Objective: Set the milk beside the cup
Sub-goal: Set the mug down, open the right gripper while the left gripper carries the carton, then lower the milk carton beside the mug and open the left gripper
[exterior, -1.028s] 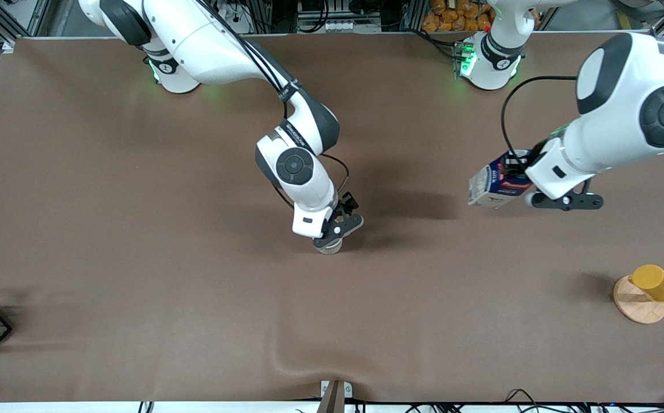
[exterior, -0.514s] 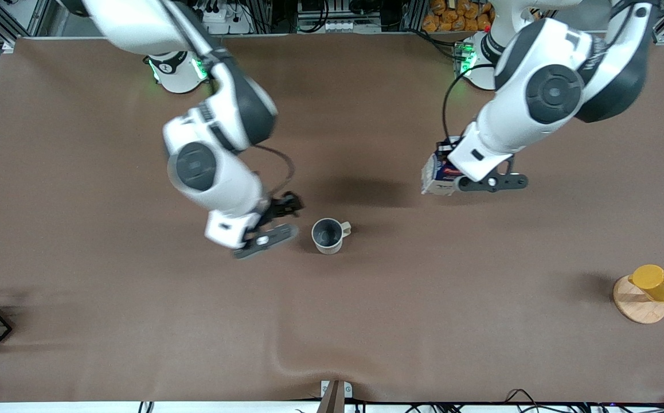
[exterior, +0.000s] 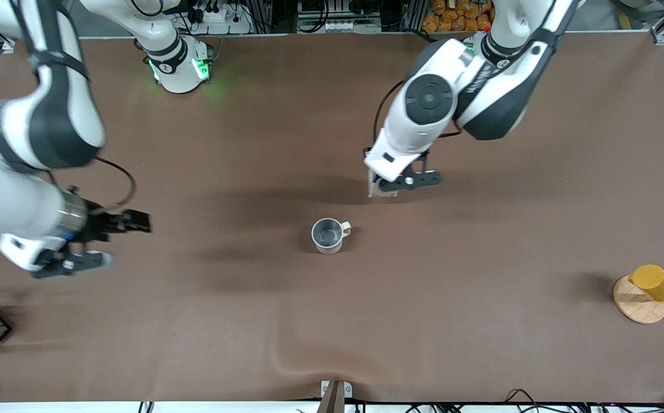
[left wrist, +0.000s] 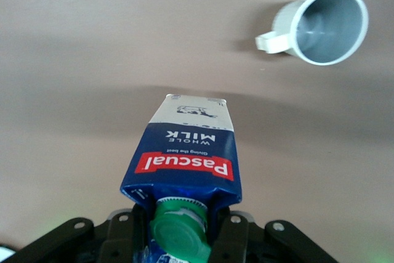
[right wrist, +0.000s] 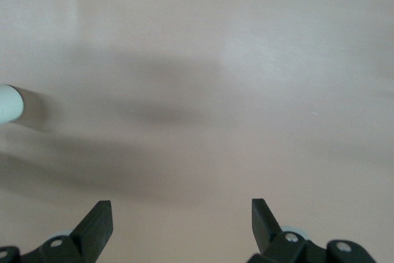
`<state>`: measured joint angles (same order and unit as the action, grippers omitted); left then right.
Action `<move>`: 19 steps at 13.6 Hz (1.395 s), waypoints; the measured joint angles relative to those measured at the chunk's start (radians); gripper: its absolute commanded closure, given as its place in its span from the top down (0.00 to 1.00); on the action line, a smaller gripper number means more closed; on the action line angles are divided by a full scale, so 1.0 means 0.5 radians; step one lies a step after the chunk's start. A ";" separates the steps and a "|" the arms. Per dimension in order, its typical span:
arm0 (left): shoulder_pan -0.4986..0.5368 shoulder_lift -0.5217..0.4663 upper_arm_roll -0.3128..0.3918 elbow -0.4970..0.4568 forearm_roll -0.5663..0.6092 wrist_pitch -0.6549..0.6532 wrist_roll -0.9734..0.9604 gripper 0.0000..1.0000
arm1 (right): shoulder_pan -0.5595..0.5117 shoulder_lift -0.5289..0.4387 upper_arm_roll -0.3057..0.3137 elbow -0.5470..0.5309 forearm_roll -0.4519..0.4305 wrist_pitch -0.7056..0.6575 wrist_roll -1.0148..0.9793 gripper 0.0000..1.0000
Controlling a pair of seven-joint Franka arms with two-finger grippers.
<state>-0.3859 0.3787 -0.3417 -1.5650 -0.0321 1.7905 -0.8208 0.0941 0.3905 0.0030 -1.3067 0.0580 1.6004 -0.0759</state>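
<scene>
Milk [left wrist: 184, 158] sits clamped in my left gripper [exterior: 403, 182], just above centre of the front frame, over bare table [exterior: 481, 275] up from the cup [exterior: 327, 235]. My right gripper [right wrist: 178, 220], at mid-left, hangs spread and empty.

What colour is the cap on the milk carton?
Green; the milk cap shows best in the left wrist view.

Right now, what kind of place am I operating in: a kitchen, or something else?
Most likely a robotics lab bench, not a kitchen. Two arms are bolted to a brown-covered table edged with aluminium framing and cables, and the props are sparse: a cup, a milk carton in the left gripper, a yellow cup on a disc.
</scene>
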 measured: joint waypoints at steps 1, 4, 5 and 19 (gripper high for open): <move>-0.035 0.056 0.002 0.039 0.015 0.043 -0.020 0.40 | -0.027 -0.072 0.000 -0.030 -0.015 -0.020 -0.002 1.00; -0.116 0.225 0.012 0.126 0.024 0.194 -0.068 0.40 | -0.130 -0.268 0.000 -0.125 -0.035 -0.059 -0.009 1.00; -0.160 0.273 0.019 0.143 0.046 0.238 -0.104 0.40 | -0.148 -0.341 0.000 -0.157 -0.044 -0.096 -0.009 1.00; -0.378 0.525 0.129 0.387 0.181 0.365 -0.175 0.40 | -0.160 -0.703 -0.093 -0.263 -0.084 -0.418 0.221 1.00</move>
<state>-0.5750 0.6413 -0.2775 -1.3715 0.0587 1.9731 -0.9082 0.0142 0.0390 -0.0435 -1.4381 0.0158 1.3915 0.0345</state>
